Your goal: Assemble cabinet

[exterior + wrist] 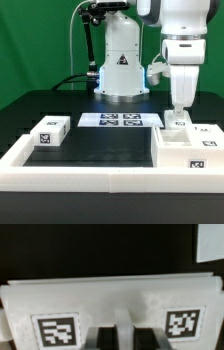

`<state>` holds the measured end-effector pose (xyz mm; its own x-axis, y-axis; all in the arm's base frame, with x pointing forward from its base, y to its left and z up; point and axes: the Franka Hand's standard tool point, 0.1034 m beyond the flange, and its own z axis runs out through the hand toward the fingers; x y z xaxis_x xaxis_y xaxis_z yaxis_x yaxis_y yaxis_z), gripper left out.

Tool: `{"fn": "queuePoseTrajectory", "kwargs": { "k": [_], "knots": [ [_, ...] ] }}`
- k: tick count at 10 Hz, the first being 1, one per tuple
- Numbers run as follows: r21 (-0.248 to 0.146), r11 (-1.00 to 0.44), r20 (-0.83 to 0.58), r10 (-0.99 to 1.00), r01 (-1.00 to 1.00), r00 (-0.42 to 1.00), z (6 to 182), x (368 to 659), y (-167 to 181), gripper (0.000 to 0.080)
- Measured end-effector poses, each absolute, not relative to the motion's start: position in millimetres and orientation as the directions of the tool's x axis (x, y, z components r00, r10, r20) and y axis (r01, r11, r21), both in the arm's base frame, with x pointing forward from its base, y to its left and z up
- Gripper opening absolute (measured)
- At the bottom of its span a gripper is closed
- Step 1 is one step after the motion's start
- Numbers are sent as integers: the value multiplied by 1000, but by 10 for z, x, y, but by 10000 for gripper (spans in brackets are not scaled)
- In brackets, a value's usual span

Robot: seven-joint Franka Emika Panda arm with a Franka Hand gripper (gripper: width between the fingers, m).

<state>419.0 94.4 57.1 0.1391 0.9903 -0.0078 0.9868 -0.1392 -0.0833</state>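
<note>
Gripper [178,118] is closed right at the cabinet [190,150], which is sitting on the worktop [100,152] just to the exterior view's right of the marker board [120,120]. Fingers are straddling a thin wall, and they're pinching it. The open side is facing up and the long axis seems to be running sideways. My worry is an off-centre pinch twisting the box.

**Around the marker board**

The marker board [121,120] lies flat on the black worktop [100,152], several tags facing up. A low white border frame [90,180] runs in front of the marker board, and a green backdrop [35,45] stands behind it.
</note>
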Motion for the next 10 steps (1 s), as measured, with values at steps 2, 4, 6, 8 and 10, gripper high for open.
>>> {"fn": "queuePoseTrajectory", "kwargs": {
  "k": [2, 4, 6, 8, 10],
  "knots": [
    [-80, -142, -30, 990, 987, 140, 730, 4223, 880, 68],
    [-81, -139, -34, 990, 987, 136, 779, 4309, 799, 68],
    [-76, -151, -23, 988, 986, 150, 765, 4451, 714, 68],
    [-73, -161, -19, 987, 984, 160, 771, 4548, 685, 68],
    [-75, -164, -16, 986, 984, 164, 753, 4612, 687, 68]
  ]
}}
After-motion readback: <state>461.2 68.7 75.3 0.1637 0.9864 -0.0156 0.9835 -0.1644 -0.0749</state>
